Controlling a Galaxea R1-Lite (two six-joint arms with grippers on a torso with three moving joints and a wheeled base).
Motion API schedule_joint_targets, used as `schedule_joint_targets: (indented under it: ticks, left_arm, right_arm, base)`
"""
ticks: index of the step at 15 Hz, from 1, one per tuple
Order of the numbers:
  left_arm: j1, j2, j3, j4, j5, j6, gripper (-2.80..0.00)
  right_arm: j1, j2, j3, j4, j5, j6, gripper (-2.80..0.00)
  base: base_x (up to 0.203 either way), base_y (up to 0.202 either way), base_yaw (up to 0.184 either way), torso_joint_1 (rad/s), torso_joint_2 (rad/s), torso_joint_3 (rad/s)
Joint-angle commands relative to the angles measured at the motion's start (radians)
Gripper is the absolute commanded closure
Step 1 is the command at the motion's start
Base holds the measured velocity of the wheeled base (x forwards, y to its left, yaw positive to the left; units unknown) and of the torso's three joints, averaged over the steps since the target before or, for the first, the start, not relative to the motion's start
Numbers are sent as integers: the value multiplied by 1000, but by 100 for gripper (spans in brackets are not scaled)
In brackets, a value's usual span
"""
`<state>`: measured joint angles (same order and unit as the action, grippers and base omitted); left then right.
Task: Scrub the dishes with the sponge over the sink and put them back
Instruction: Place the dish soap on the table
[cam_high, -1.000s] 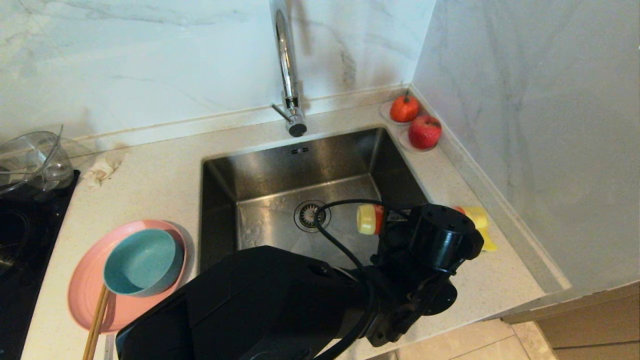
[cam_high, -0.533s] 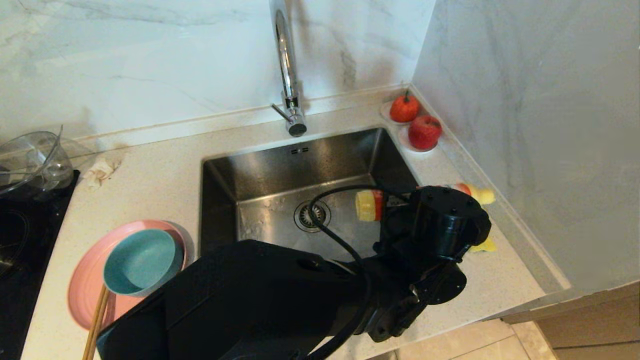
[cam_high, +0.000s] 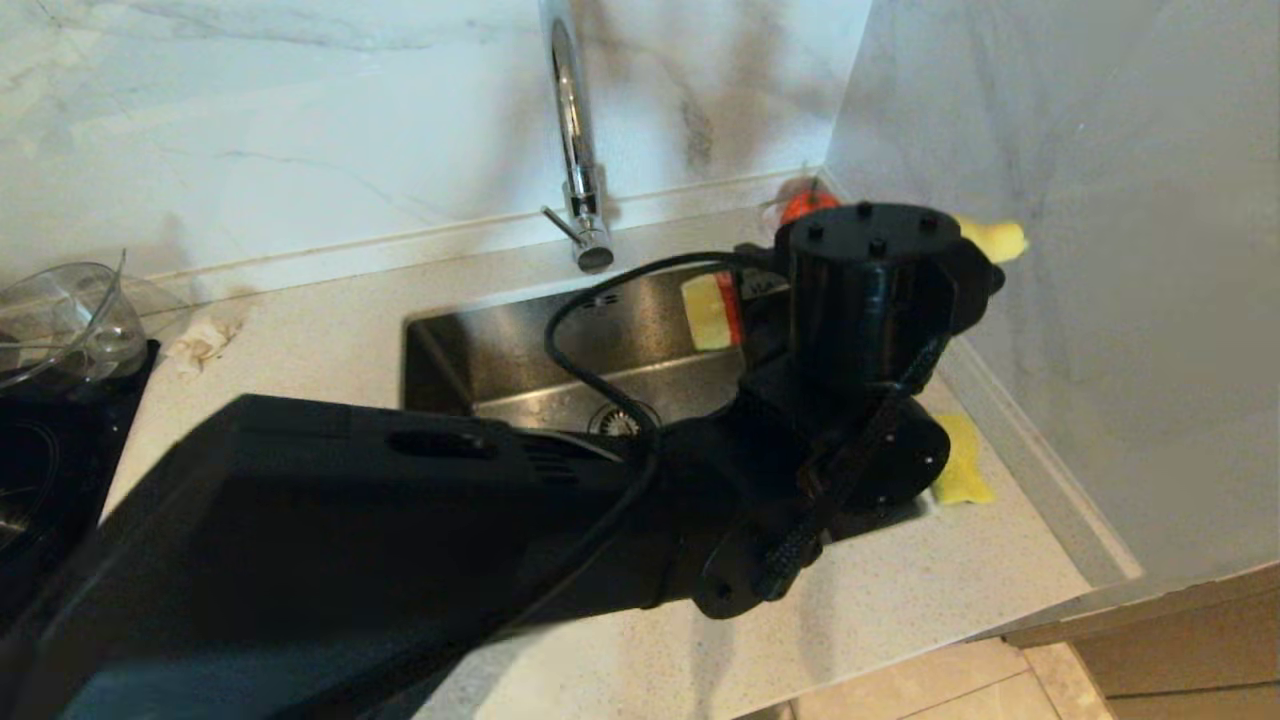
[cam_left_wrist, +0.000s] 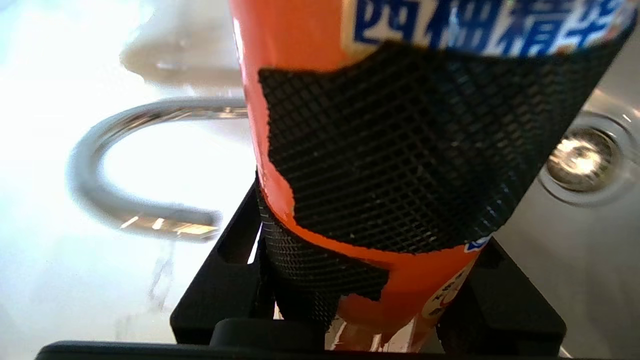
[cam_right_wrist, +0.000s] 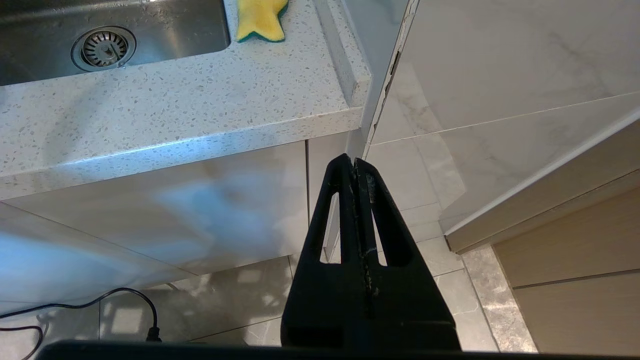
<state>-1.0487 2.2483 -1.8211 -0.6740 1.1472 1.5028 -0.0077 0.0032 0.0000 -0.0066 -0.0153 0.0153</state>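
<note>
Gripping orange bottle (cam_left_wrist: 310, 50), left pincer (cam_left_wrist: 380, 200) above sink (cam_high: 520, 340)

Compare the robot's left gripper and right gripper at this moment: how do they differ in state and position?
The left gripper is clamped on an orange bottle, while the right gripper is shut on nothing. The left gripper is raised above the sink near the faucet; the right gripper hangs below the countertop, over floor tiles. Both have black fingers.
</note>
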Motion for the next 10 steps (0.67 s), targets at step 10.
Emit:
schedule_joint_targets:
  ticks: [10]
  left_arm:
    - [-7, -206, -66, -76, 3, -4, 0]
  right_arm:
    - [0, 0, 0, -1, 0, 0, 0]
  base:
    - [0, 0, 0, 0, 0, 0]
